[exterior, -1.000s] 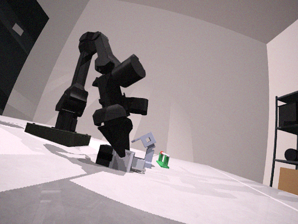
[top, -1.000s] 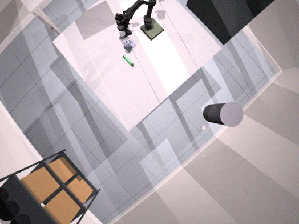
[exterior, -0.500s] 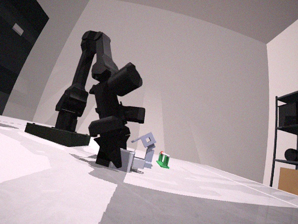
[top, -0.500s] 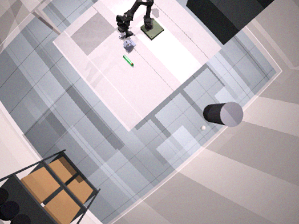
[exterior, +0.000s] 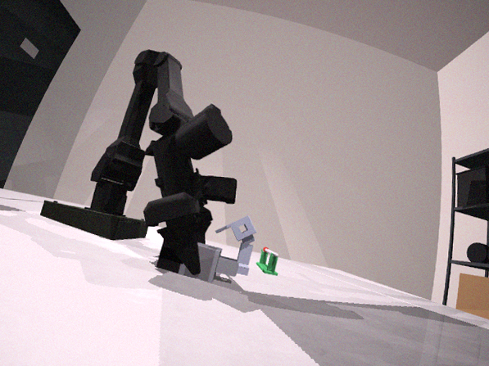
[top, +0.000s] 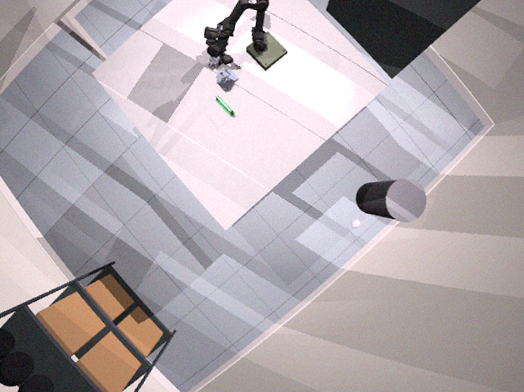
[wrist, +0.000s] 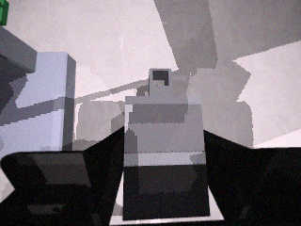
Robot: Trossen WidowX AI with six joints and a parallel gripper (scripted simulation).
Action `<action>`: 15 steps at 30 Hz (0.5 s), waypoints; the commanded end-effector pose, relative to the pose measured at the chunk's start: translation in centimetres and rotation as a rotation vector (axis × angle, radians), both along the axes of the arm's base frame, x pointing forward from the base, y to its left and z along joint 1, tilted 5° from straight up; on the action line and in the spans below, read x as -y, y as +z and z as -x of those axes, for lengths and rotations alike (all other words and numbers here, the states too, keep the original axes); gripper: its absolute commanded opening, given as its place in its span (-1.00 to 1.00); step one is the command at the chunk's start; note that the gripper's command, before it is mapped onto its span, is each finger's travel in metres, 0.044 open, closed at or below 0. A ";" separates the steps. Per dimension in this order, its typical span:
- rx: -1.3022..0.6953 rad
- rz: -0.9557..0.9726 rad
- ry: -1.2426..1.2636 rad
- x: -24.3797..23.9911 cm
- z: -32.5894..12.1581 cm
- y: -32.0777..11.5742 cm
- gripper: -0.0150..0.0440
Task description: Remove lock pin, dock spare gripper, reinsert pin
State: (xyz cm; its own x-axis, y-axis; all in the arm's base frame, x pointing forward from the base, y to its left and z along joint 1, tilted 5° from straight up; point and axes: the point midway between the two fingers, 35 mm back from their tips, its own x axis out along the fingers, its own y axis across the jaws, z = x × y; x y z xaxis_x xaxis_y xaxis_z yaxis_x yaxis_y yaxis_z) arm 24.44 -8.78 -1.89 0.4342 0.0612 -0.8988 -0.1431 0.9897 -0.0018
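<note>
One mount (top: 226, 77) (exterior: 244, 257) (wrist: 44, 101), one tool (top: 219, 61) (exterior: 179, 253) (wrist: 158, 127).

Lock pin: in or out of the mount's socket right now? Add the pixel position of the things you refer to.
Out. The white pin with a red end (top: 224, 104) (exterior: 270, 252) rests on the green stand (exterior: 267, 269) (wrist: 3, 11), apart from the pale blue mount (top: 226, 77) (exterior: 244, 257) (wrist: 49, 85).

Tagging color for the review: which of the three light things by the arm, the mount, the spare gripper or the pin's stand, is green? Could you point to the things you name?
The pin's stand (top: 225, 108) (exterior: 267, 268): bright green, whereas the mount (top: 227, 77) (exterior: 244, 257) is pale blue.
</note>
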 end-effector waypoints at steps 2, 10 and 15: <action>0.001 -0.001 0.002 0.0 0.0 0.0 0.20; 0.002 0.000 0.002 0.3 -0.7 2.0 -0.49; 0.002 0.000 0.002 0.4 -1.1 4.1 -0.49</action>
